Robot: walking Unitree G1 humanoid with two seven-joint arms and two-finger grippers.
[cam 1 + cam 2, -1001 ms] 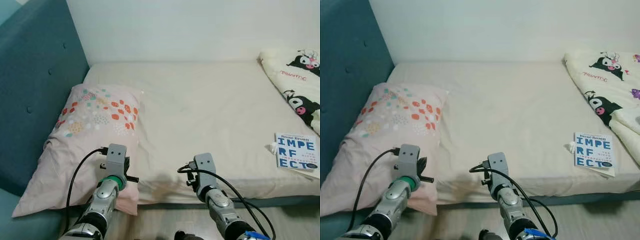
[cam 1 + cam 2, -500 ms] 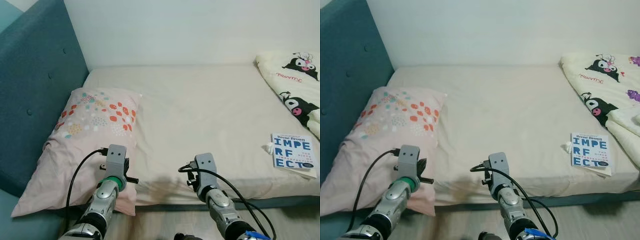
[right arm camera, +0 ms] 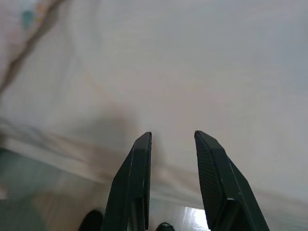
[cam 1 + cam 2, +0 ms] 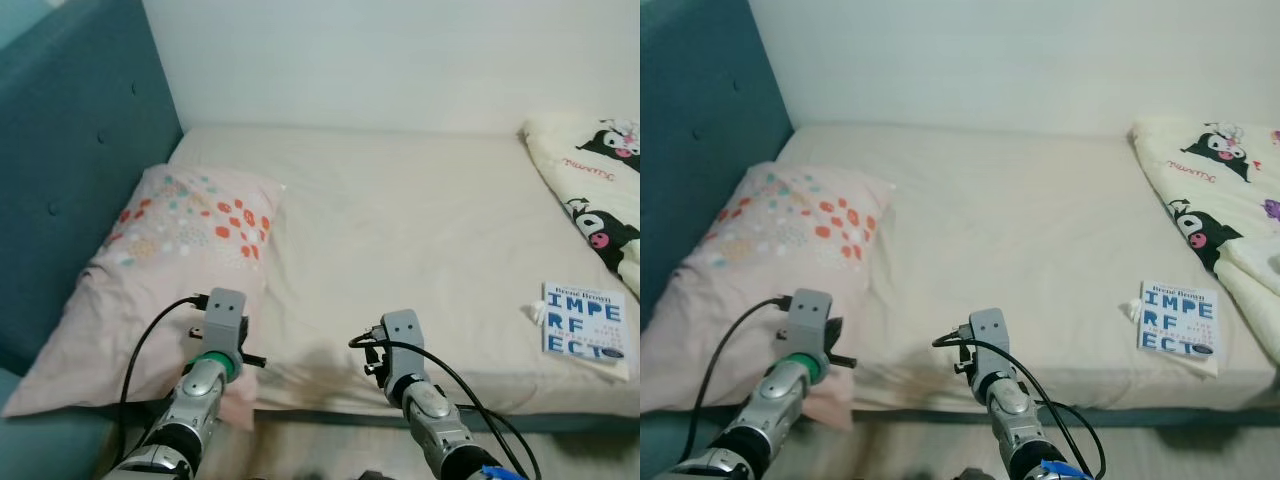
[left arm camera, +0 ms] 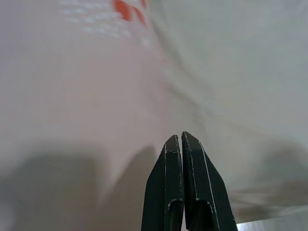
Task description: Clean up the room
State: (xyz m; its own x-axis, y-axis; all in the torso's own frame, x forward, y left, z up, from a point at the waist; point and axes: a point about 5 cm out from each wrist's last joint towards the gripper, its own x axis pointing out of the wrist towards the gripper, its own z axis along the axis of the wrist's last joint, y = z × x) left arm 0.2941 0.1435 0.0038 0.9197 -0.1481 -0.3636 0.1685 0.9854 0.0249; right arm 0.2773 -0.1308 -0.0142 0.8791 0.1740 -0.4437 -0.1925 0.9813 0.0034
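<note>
A pink pillow (image 4: 170, 260) with coloured dots lies at the left end of the cream bed (image 4: 400, 210). Near the bed's front right edge lies a white book (image 4: 583, 322) with blue letters, with a small crumpled white scrap (image 4: 533, 312) beside it. A cream blanket (image 4: 600, 190) with cartoon figures covers the far right. My left gripper (image 5: 181, 138) is shut with nothing in it, held over the pillow's front corner. Over the front edge of the sheet at the bed's middle, my right gripper (image 3: 173, 134) is open and empty.
A teal padded headboard (image 4: 70, 150) rises along the left of the bed. A white wall (image 4: 400, 60) runs behind it. A strip of light floor (image 4: 320, 450) shows below the bed's front edge, between my arms.
The whole picture has shifted a little, so the camera moved. Both arms keep the same pose over the bed's front edge.
</note>
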